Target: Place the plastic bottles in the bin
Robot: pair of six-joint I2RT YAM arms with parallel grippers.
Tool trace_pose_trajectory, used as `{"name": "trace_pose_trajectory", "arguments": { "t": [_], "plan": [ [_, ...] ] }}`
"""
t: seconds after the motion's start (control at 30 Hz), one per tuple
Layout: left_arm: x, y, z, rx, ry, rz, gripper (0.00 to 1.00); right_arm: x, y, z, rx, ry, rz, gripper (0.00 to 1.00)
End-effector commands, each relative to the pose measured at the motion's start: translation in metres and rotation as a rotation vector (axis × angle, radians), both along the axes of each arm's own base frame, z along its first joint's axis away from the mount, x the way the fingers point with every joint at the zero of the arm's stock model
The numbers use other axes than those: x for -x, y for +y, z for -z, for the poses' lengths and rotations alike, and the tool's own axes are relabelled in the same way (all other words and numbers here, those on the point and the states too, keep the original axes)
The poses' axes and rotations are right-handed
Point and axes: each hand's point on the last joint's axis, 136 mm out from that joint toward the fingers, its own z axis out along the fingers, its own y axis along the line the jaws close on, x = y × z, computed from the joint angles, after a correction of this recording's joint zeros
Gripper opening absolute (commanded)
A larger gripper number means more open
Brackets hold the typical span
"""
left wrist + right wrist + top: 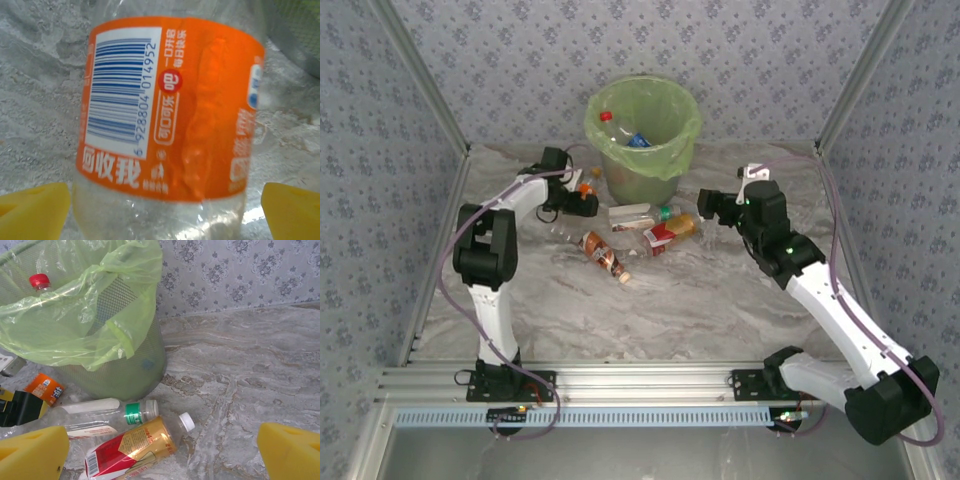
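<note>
Grasping is the step in hand. Just left of the round pale green bag-lined bin (642,140), the left gripper (580,197) stands released around a clear plastic bottle with an orange label (170,110). Next it must clench and lift over the bin's rim. The barcode reads 6 928804 014952, above 回收我. The right gripper (704,205), right of the bin, is released.

This looks like a robot test room, a kind of lab, and not a home. Two robot arms, a left arm (485,250) and a right arm (820,290), are fixed to a silver metal rail (650,378) at the near edge of a table (700,310) that looks like grey stone. A thin cable (445,275) runs along the left arm. Silver metal bars (420,75) make a frame around the table. Walls (740,50) covered in grey-blue flowery paper stand close on three sides, like a little booth.
</note>
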Motion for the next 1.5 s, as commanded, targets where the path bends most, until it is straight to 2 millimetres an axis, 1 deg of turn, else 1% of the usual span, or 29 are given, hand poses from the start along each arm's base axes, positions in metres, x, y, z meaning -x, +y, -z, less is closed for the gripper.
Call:
{"name": "trace_pose_trajectory", "arguments": {
  "t": [0.0, 0.07, 0.17, 0.27, 0.37, 0.43, 0.5, 0.63, 0.77, 0.87, 1.07, 1.17, 1.27, 1.37, 1.47],
  "plan": [
    [0.001, 0.002, 0.013, -0.085, 0.032, 0.044, 0.94, 0.000, -0.009, -0.003, -0.005, -0.033, 0.032, 0.99],
    [0.000, 0.009, 0.018, -0.137, 0.045, 0.024, 0.90, -0.003, -0.010, -0.002, -0.012, -0.037, 0.038, 0.99],
    [0.001, 0.011, 0.022, -0.147, 0.064, 0.000, 0.85, -0.007, -0.008, -0.001, -0.036, -0.039, 0.033, 0.99],
    [0.004, 0.016, 0.026, -0.179, 0.073, -0.020, 0.76, -0.009, -0.002, -0.002, -0.051, -0.045, 0.008, 0.99],
    [0.006, 0.017, 0.021, -0.171, 0.055, -0.030, 0.64, -0.012, 0.001, -0.003, -0.056, -0.052, -0.002, 0.99],
    [0.010, 0.016, 0.012, -0.151, 0.030, -0.039, 0.60, -0.013, 0.004, -0.005, -0.064, -0.057, -0.014, 0.99],
    [0.013, 0.017, -0.001, -0.127, -0.015, -0.058, 0.57, -0.014, 0.007, -0.005, -0.073, -0.054, -0.029, 0.99],
    [0.019, 0.024, -0.029, -0.064, -0.091, -0.117, 0.55, -0.015, 0.010, -0.002, -0.084, -0.050, -0.037, 0.99],
    [0.030, 0.030, -0.050, 0.004, -0.146, -0.168, 0.54, -0.016, 0.010, -0.002, -0.094, -0.055, -0.036, 0.99],
    [0.037, 0.033, -0.066, 0.034, -0.195, -0.197, 0.54, -0.017, 0.010, 0.003, -0.097, -0.056, -0.034, 0.99],
    [0.049, 0.037, -0.097, 0.114, -0.304, -0.275, 0.54, -0.017, 0.010, 0.031, -0.150, 0.008, -0.001, 0.99],
    [0.054, 0.040, -0.116, 0.151, -0.368, -0.312, 0.54, -0.015, 0.013, 0.043, -0.171, 0.023, -0.004, 0.99],
    [0.056, 0.044, -0.141, 0.190, -0.450, -0.344, 0.54, -0.015, 0.016, 0.052, -0.174, 0.035, -0.022, 0.99],
    [0.057, 0.041, -0.175, 0.246, -0.531, -0.344, 0.54, -0.015, 0.026, 0.055, -0.193, 0.034, -0.072, 0.99],
    [0.056, 0.033, -0.219, 0.317, -0.630, -0.323, 0.54, -0.016, 0.033, 0.051, -0.213, 0.015, -0.096, 0.99]
  ]
}}
